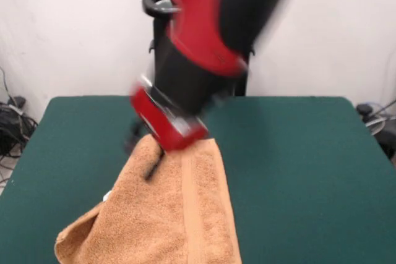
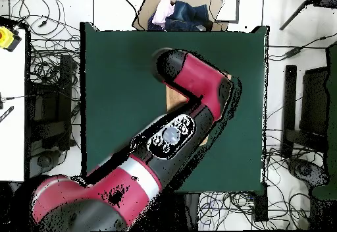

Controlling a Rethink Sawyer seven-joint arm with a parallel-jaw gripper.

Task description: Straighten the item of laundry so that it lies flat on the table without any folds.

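The towel lies nearest, its long axis running from the table's near edge toward the far side, the woven band along that line. Its lower end is cut off; a corner at lower left is folded. The gripper sits blurred at its far end; whether it grips cannot be told. Overhead, the arm hides nearly all the towel.

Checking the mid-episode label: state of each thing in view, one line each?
towel: on the table, bunched, a corner folded over at its near end, not flat.
arm: reaching down over the towel's far edge; motion-blurred.
gripper: at the towel's far edge; open or shut cannot be told.
table: green top, bare apart from the towel.
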